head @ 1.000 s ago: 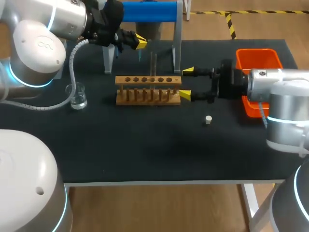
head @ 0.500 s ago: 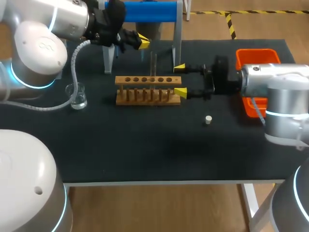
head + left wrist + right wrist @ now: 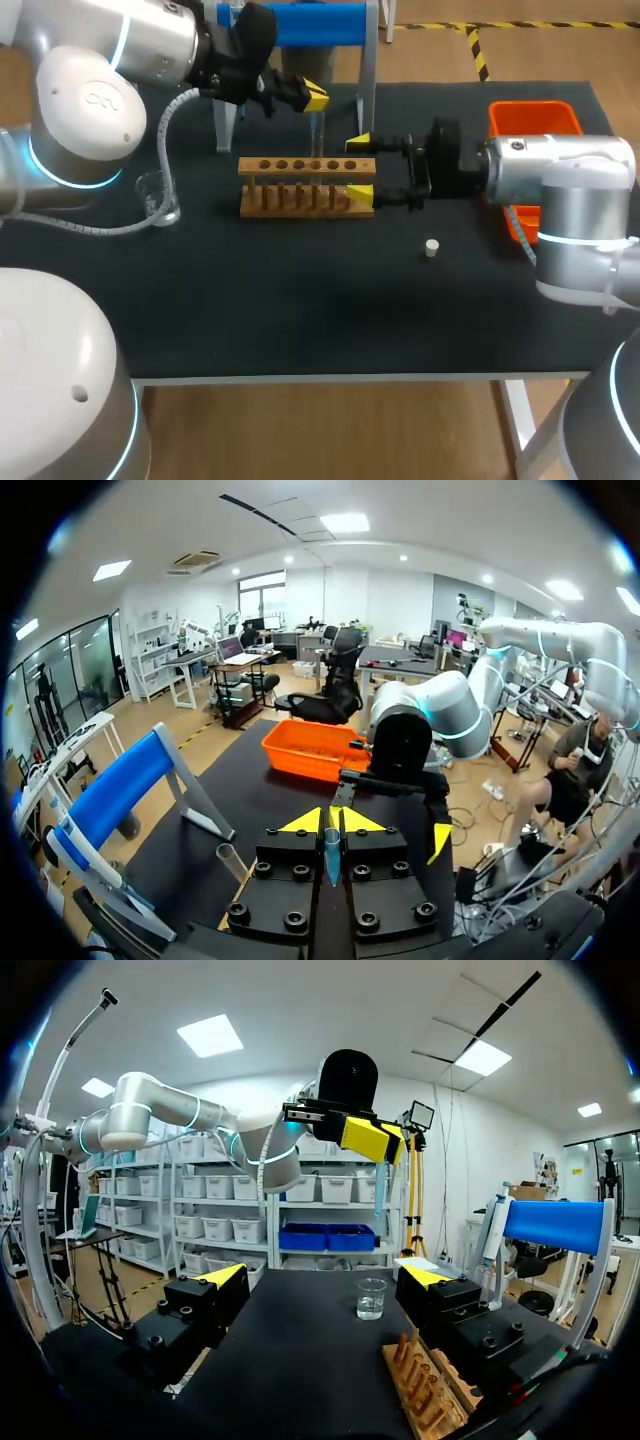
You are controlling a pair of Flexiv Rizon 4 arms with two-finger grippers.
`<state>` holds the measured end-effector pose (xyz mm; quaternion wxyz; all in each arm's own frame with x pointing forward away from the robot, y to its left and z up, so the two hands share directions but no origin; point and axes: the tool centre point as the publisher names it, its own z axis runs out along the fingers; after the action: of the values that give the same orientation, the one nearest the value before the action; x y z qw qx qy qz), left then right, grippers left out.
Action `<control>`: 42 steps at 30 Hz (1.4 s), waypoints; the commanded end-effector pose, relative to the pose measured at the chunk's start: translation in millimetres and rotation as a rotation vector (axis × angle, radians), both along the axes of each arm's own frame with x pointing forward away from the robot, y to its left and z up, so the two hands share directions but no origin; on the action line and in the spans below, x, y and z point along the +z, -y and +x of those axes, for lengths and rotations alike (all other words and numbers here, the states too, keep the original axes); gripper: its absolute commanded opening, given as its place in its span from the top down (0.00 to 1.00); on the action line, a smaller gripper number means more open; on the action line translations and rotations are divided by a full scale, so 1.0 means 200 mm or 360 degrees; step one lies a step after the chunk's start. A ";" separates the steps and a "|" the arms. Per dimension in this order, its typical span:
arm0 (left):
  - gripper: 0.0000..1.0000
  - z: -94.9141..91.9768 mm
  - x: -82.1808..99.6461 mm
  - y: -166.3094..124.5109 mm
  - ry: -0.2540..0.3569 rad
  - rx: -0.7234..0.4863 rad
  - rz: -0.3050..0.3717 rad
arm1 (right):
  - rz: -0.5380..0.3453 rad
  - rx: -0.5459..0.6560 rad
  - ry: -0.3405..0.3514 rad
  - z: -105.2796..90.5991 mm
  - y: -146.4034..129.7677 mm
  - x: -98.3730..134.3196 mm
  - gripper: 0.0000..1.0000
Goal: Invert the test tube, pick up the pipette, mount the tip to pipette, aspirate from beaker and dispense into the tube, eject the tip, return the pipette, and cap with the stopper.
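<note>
Both claws had drawn in on the rack. The left claw point(image 3: 312, 97) had swung right from beside the blue stand's point(image 3: 300, 22) leg to hang over the test tube point(image 3: 318, 135). The right claw point(image 3: 359, 167) had slid left until its yellow tips flanked the right end of the wooden rack point(image 3: 305, 185).

The test tube stood upright at the rack's far side, toward its right half, presumably parked there so both arms stayed free. Which end pointed up could not be told.

In the left wrist view the tube sat lower than the left claw's tips and just to their left, not touching them. That claw's fingers were pinched nearly together on a slim bluish piece point(image 3: 331, 855). The piece was held by its top and hung down, tapering, so its lower end was free. It was possibly the pipette tip, though too thin to name with confidence.

The right claw was spread wide and gripped nothing. One tip was beyond the rack's far edge and the other over its near corner; contact could not be told. It looked set to grip the test tube.

The stopper point(image 3: 431, 248) lay alone on the bench point(image 3: 300, 310), near and right of the rack, likely kept for the last step. The beaker point(image 3: 160, 200) stood well apart to the left. The orange bin point(image 3: 530, 120) sat at the far right, probably for the spent tip.
</note>
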<state>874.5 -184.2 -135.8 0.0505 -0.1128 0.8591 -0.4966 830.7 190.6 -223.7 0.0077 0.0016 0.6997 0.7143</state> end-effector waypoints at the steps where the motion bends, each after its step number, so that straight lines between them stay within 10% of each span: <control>1: 1.00 -0.04 0.00 0.02 -0.0006 0.0001 -0.0002 | 0.0007 0.0010 0.0003 -0.01 -0.01 0.01 0.00; 42: 1.00 -0.07 -0.01 0.03 -0.0030 -0.0010 -0.0022 | 0.0001 0.0224 -0.0022 0.15 -0.20 0.22 0.00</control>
<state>859.9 -190.7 -138.3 0.0403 -0.1147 0.8562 -0.5022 857.7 229.0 -179.3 -0.0441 -0.0396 0.6981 0.7135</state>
